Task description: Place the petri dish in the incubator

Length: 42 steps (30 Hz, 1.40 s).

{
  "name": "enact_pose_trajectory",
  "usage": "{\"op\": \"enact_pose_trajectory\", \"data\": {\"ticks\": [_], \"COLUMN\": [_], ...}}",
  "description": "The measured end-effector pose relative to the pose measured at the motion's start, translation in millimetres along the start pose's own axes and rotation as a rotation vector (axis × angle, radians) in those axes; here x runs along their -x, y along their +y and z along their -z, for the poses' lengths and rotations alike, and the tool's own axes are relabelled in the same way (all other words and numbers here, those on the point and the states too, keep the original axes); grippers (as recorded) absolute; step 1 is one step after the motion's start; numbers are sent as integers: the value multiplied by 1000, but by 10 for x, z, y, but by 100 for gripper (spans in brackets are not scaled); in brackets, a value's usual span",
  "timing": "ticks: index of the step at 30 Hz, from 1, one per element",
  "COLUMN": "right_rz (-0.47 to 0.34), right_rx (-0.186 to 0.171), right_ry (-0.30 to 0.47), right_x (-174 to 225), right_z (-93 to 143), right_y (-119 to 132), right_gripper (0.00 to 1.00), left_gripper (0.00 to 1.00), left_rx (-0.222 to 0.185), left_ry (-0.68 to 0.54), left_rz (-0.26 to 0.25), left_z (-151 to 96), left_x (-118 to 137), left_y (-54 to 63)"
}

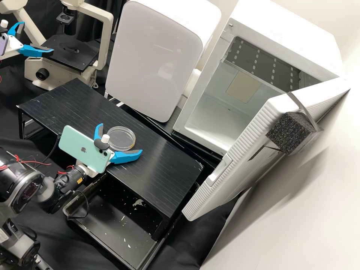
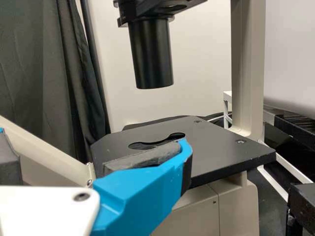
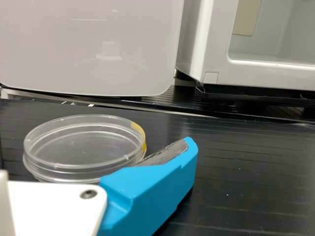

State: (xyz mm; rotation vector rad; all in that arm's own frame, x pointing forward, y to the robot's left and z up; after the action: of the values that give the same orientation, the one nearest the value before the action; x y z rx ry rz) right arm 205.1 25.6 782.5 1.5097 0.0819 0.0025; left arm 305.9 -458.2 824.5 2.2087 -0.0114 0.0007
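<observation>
Petri dish lies between the spread fingers of my right end effector; I should close gently, evenly, keeping it level.

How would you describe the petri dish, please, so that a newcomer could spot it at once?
Find the open white incubator, then the black table before it. The petri dish lies there, between the blue fingers of the right gripper. It alone there is round and see-through, with a yellow mark.
</observation>
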Motion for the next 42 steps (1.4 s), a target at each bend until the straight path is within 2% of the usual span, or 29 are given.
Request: {"op": "enact_pose_trajectory", "data": {"ticks": [5, 6, 20, 31, 42], "right_rz": [-8, -6, -3, 6, 17], "right_rx": [0, 1, 2, -27, -30], "right_ry": [7, 5, 1, 8, 6], "right_x": [-25, -27, -62, -76, -82], "right_z": [9, 3, -24, -27, -50], "right_y": [8, 6, 10, 0, -4], "right_gripper": [100, 0, 0, 0, 0], "left_gripper": [100, 100, 100, 100, 100], "left_rx": [0, 0, 0, 0, 0], "left_ry": [0, 0, 0, 0, 0], "left_rz": [0, 0, 0, 0, 0], "left_z": [0, 0, 0, 0, 0], "left_x": [0, 0, 0, 0, 0], "left_y": [0, 0, 0, 0, 0]}}
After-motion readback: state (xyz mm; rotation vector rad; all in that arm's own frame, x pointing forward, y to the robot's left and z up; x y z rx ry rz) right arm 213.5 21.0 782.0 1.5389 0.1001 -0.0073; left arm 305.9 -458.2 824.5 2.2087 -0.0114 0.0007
